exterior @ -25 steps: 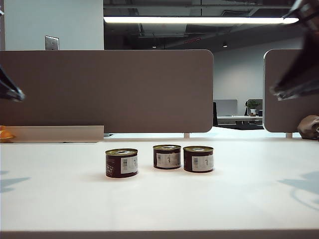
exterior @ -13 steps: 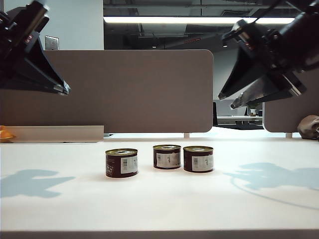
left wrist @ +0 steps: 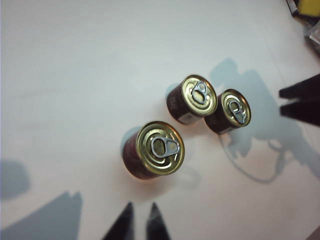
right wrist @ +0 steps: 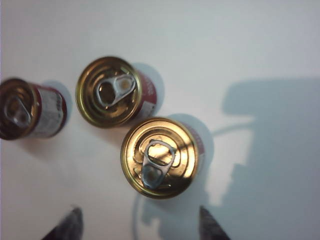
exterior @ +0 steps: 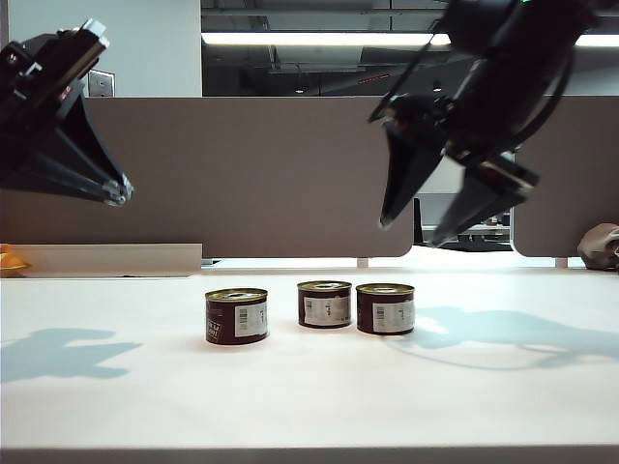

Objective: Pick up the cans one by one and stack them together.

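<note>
Cans: three short round tins with gold lids and dark maroon labels stand upright in a loose row on the white bench, none stacked.
Left can: stands apart from the other two, a little nearer the front edge, with bare bench all round it.
Middle can: sits slightly farther back; in the exterior view a thin gap shows between it and its neighbour, while from the left wrist view they look close to touching.
Right can: directly below the right arm, its pull-tab lid filling the middle of the right wrist view.
Left gripper: hangs high over the left end of the bench, well clear of the cans; jaws parted only narrowly, the two dark tips showing a slim gap just short of the left can, holding nothing.
Right gripper: hangs in the air above the right can, not touching it; jaws spread wide and empty, their tips on either side of the can in the right wrist view.
Open room: wide bare surface lies before the row down to the front edge, and on both sides toward the left and right ends.
Back edge: grey divider panels stand behind the row, with bare bench between.
</note>
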